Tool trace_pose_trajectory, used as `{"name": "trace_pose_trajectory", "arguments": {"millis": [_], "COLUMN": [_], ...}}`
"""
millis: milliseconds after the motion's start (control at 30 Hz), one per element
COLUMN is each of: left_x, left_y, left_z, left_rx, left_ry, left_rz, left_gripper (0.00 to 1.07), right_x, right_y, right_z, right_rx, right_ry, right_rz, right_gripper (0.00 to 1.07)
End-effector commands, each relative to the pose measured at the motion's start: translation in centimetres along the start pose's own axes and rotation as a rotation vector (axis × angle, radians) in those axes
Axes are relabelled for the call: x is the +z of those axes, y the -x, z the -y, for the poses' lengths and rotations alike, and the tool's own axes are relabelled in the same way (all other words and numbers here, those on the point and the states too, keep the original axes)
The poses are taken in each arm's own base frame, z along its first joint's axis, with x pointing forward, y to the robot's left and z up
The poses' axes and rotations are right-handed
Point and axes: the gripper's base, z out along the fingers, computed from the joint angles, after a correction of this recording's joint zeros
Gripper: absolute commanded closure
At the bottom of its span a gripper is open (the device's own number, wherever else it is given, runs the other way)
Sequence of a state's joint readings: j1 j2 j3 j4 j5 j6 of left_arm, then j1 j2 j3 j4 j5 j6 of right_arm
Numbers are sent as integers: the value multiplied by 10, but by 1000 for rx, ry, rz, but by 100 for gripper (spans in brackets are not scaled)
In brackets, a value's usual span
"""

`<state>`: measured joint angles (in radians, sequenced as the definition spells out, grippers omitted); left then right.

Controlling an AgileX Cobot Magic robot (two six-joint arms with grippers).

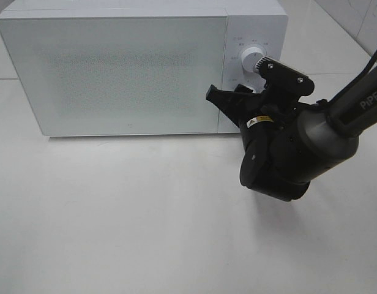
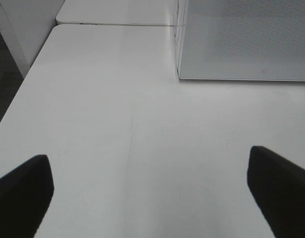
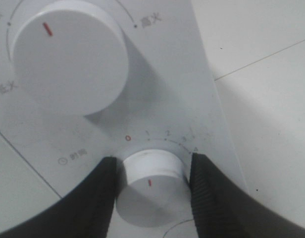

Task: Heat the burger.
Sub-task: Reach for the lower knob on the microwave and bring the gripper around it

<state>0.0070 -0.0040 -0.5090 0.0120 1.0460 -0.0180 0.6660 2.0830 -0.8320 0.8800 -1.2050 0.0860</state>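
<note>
Bare white table (image 1: 145, 233), a white microwave (image 1: 115, 67) directly on its far side, door shut

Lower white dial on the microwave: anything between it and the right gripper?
Nothing visible. The right gripper clasps the small white round dial directly from both sides. The white box microwave is shut; no burger shows in any view.

The right gripper (image 3: 153, 169) is closed around the smaller knob (image 3: 150, 196) on a white control panel (image 3: 162, 84), its black ribbed fingers (image 3: 105, 193) pressed against the knob's two sides. The knob's red mark lies between them. Small digits printed around it seem to run from 0 to 4, though they are blurred. A larger knob (image 3: 68, 54), also red-marked, sits nearby, untouched. Beyond the panel's edge lies a white tabletop (image 3: 261, 124)
</note>
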Motion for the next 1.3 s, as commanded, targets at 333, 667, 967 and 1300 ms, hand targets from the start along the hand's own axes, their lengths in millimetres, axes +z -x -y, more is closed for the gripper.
{"name": "trace_pose_trajectory", "arguments": {"millis": [333, 667, 967, 1300], "left_x": [-2, -2, -2, -2], "left_y": [-2, -2, -2, -2], "left_z": [0, 0, 0, 0], "left_rx": [-4, -4, -4, -4], "left_ry": [1, 1, 1, 1], "left_rz": [28, 28, 28, 28], "left_gripper": [6, 6, 6, 6], "right_x": [1, 1, 1, 1], "right_y": [15, 15, 15, 15], "right_z": [-9, -9, -10, -10], "right_rx": [280, 565, 746, 902], "right_ry": [109, 127, 153, 162], "right_rz": [133, 114, 94, 82], "right_gripper": [90, 90, 90, 90]}}
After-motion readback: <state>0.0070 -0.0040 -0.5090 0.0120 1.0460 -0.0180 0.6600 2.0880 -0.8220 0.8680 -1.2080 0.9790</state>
